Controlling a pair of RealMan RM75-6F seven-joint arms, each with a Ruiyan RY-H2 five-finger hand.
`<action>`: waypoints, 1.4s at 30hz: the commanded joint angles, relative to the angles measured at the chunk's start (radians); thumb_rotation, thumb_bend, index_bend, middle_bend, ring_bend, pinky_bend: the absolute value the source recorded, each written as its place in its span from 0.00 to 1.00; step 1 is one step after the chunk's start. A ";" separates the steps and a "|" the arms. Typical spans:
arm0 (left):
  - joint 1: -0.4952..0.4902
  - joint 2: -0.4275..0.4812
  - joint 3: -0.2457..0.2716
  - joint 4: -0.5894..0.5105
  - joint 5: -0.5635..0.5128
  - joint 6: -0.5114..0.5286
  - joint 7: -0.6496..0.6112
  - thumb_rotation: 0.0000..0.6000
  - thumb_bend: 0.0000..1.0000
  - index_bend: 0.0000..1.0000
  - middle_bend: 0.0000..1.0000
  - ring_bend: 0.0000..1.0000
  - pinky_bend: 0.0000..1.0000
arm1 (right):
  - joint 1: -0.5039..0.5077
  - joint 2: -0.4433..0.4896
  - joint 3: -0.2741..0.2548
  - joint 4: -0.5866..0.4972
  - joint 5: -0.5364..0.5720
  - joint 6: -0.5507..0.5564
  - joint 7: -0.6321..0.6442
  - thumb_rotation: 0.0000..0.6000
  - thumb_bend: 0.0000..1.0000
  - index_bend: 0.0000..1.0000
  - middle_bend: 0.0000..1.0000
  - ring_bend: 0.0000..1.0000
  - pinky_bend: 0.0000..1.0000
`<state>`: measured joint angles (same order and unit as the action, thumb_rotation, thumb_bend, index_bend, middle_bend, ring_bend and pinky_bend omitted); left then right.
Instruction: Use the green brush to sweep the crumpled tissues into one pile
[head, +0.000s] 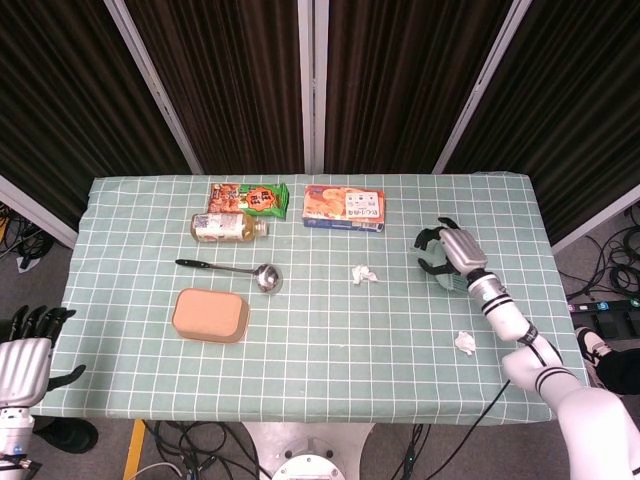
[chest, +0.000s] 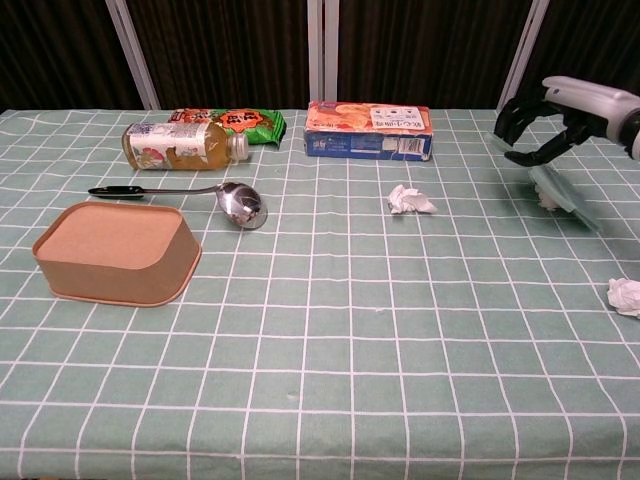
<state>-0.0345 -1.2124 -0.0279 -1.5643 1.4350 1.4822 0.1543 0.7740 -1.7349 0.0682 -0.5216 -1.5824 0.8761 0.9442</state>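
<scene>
My right hand (head: 446, 251) (chest: 548, 118) grips the handle of the green brush (chest: 563, 190) (head: 453, 281) and holds it above the table's right side, with the bristle head slanting down to the right. One crumpled tissue (head: 364, 273) (chest: 410, 200) lies mid-table, left of the brush. A second tissue (head: 465, 342) (chest: 626, 296) lies near the front right edge. A small white scrap (chest: 547, 201) shows just under the brush head. My left hand (head: 26, 358) hangs off the table's front left corner, fingers apart and holding nothing.
A brown box (head: 210, 314) (chest: 115, 250) sits front left, with a metal ladle (head: 230, 270) (chest: 190, 192) behind it. A bottle (head: 228, 226) (chest: 185, 145), a green snack packet (head: 250, 198) (chest: 235, 122) and an orange carton (head: 344, 208) (chest: 368, 130) line the back.
</scene>
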 joint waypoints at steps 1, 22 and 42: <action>-0.001 0.003 -0.001 -0.005 -0.001 -0.001 0.005 1.00 0.04 0.21 0.17 0.10 0.05 | 0.023 -0.063 -0.057 0.039 -0.064 0.077 0.141 1.00 0.43 0.79 0.68 0.33 0.10; 0.007 0.000 0.002 0.010 -0.001 0.005 -0.018 1.00 0.04 0.21 0.17 0.10 0.05 | 0.042 -0.060 -0.066 -0.082 -0.098 0.349 0.166 1.00 0.42 0.79 0.68 0.34 0.12; 0.004 0.021 0.002 -0.039 -0.007 0.000 0.024 1.00 0.04 0.21 0.17 0.10 0.05 | 0.032 -0.055 -0.065 0.063 0.013 0.068 0.564 1.00 0.60 0.84 0.72 0.37 0.15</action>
<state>-0.0309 -1.1927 -0.0256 -1.6020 1.4285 1.4817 0.1777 0.7958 -1.7445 0.0112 -0.5329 -1.5748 0.9908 1.3561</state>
